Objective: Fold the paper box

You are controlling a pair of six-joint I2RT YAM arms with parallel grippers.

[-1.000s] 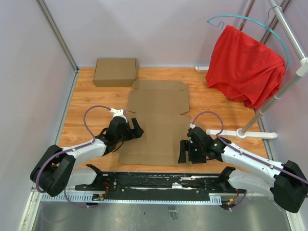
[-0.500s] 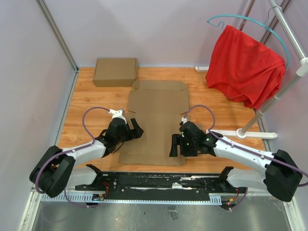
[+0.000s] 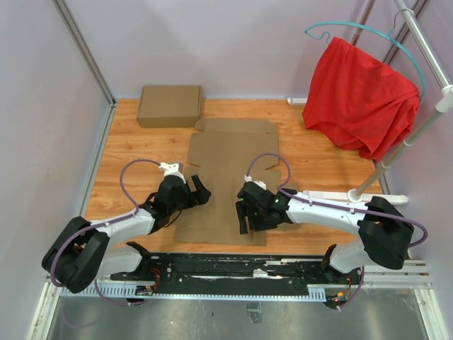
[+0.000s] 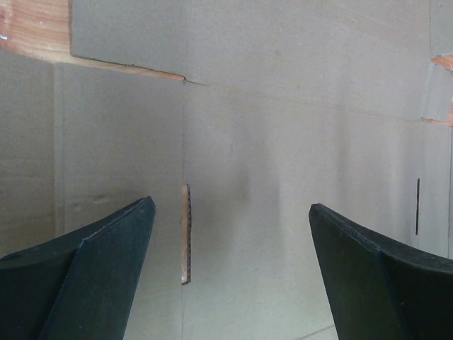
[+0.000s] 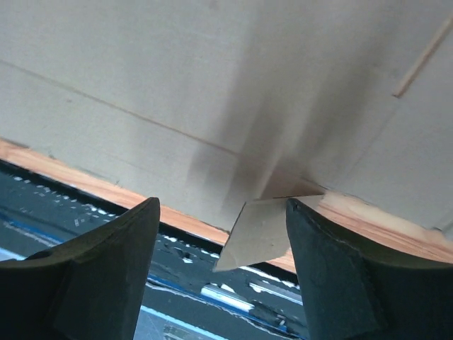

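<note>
A closed cardboard box (image 3: 170, 105) sits in the table's (image 3: 315, 152) far left corner. At its far right corner, a red cloth (image 3: 361, 95) hangs on a teal hanger (image 3: 357, 27).

The paper box (image 3: 230, 159) lies flat mid-worktop (image 3: 131, 152), with a second box (image 3: 170, 105) behind it in the far left corner and a cloth (image 3: 357, 92) hanging on a rack (image 3: 403, 142) at the far right. The left fingers (image 3: 202, 191) are over the sheet's left edge, the right fingers (image 3: 243, 219) over its near part.
</note>
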